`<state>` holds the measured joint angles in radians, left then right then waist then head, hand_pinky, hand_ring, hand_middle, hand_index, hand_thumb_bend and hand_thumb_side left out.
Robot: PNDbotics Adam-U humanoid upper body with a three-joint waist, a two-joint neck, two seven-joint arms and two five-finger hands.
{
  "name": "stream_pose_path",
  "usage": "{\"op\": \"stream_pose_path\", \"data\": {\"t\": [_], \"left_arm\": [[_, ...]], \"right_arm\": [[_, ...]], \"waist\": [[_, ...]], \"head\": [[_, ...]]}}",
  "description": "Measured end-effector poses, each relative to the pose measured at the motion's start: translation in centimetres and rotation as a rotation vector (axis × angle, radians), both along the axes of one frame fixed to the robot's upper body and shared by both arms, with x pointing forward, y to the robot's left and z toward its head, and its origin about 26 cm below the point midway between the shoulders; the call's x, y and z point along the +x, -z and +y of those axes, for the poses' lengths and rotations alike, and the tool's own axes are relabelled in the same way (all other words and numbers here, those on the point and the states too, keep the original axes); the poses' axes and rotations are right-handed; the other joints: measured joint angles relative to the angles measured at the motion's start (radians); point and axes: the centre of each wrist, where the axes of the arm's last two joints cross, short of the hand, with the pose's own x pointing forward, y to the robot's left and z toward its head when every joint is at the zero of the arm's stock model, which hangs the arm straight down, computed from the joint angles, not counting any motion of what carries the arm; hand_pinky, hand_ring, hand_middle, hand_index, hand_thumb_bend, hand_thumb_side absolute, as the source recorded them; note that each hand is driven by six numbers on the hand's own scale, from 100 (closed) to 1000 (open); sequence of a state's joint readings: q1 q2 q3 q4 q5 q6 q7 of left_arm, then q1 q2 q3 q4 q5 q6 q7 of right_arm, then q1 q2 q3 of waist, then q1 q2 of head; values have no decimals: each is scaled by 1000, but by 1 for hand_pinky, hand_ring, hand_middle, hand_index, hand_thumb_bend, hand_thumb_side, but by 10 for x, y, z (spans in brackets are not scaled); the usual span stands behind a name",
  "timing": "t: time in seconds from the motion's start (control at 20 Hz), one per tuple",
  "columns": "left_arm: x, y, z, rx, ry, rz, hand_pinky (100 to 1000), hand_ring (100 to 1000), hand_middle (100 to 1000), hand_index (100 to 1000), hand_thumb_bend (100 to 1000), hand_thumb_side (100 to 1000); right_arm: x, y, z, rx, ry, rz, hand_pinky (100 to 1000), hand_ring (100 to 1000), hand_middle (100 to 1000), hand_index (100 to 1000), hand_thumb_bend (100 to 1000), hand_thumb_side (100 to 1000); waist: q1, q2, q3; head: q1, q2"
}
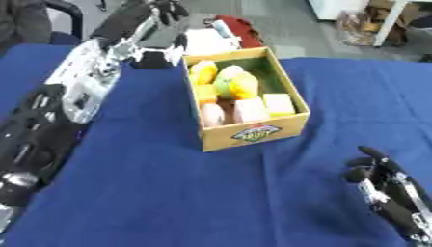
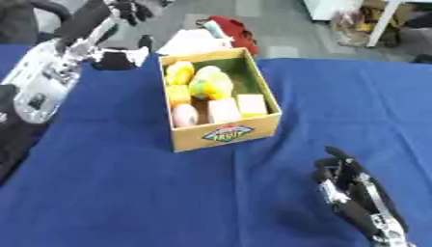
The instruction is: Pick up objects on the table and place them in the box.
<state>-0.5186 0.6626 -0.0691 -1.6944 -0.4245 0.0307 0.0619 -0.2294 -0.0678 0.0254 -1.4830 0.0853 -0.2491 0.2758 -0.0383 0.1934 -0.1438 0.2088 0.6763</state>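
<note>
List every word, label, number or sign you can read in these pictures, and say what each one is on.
One word can be read: FRUIT.
Label on the front wall of the box: a diamond-shaped sticker in red, yellow and green, its lettering reading FRUIT.
Items inside the box: no print visible.
Blue tablecloth: no markings.

Bright, even light overhead, both views soft and slightly blurred. The open yellow cardboard box throws a faint shadow on the blue-clothed bench; no glare, edges smeared.
</note>
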Motion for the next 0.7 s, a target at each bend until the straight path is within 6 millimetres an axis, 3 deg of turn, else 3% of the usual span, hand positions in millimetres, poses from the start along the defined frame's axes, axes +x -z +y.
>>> {"op": "stream_pose_path", "data": {"t": [0.05,0.3,0.7], "left_arm": [[-11,6,6,-76,1,-7,718,597,590,729,100,433],[-48,48,20,-362,-2,22,720,594,586,722,100,570],[-63,104,7,-609,2,108,720,590,578,710,100,663]], "right_arm": [[0,0,0,1,3,0,660,629,664,905,100,380],[2,-4,0,6,3,-11,659,629,663,905,100,377],[2,-6,1,20,-2,-20,659,629,662,904,100,377]], "waist": [[0,0,6],[0,0,22],[-1,-2,23]], "head": [[-1,0],[-6,5],[-12,58]]}}
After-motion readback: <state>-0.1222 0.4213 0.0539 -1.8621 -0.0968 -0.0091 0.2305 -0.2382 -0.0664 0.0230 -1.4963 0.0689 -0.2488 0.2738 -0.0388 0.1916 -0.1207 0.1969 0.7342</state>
